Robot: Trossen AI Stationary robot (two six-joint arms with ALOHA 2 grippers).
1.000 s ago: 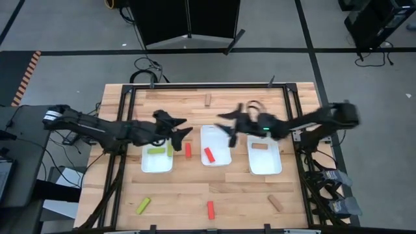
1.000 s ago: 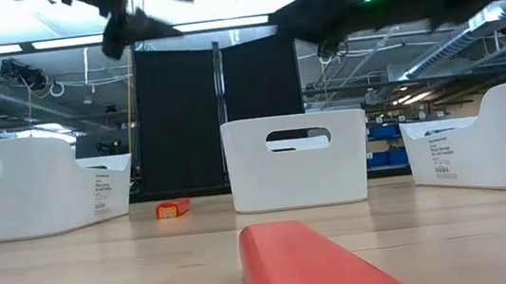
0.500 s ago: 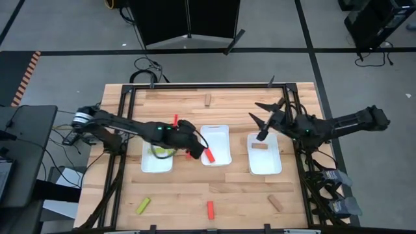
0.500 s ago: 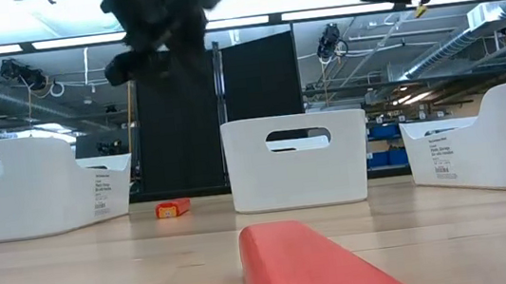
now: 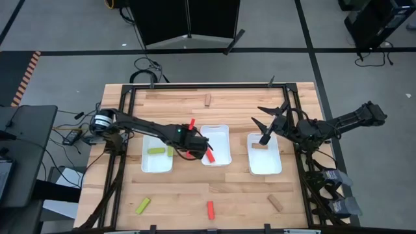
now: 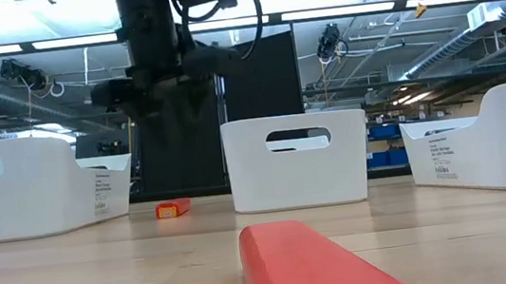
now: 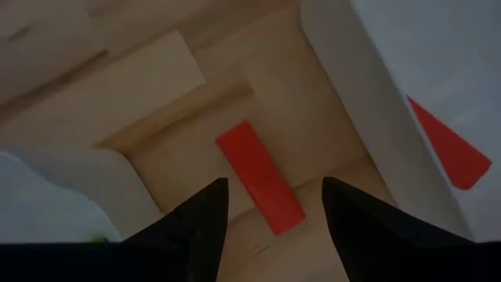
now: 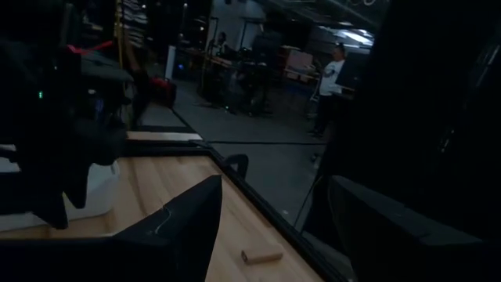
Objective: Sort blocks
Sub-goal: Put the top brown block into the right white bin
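A red block (image 7: 258, 188) lies flat on the wood between the left white tray (image 5: 156, 164) and the middle white tray (image 5: 220, 134). My left gripper (image 7: 272, 186) hangs open above it with one finger on each side, not touching. In the high view my left gripper (image 5: 195, 144) hides this block. The left tray holds a yellow-green block (image 5: 155, 151). Another red block (image 5: 209, 156) lies in the middle tray, and a brown block (image 5: 260, 146) in the right tray (image 5: 266, 164). My right gripper (image 5: 261, 125) is open and raised over the right tray's far end.
Loose blocks lie on the table: brown (image 5: 208, 99) by the far edge, yellow-green (image 5: 143, 205), red (image 5: 210, 208) and brown (image 5: 276, 203) near the front. A black frame rail (image 5: 195, 86) borders the table. A person (image 8: 337, 70) stands far back in the room.
My left gripper has swung toward the table's near side and come down over the red block between the trays. My right gripper has drawn back from the middle tray toward the table's right, to above the right tray's far end. No block has moved.
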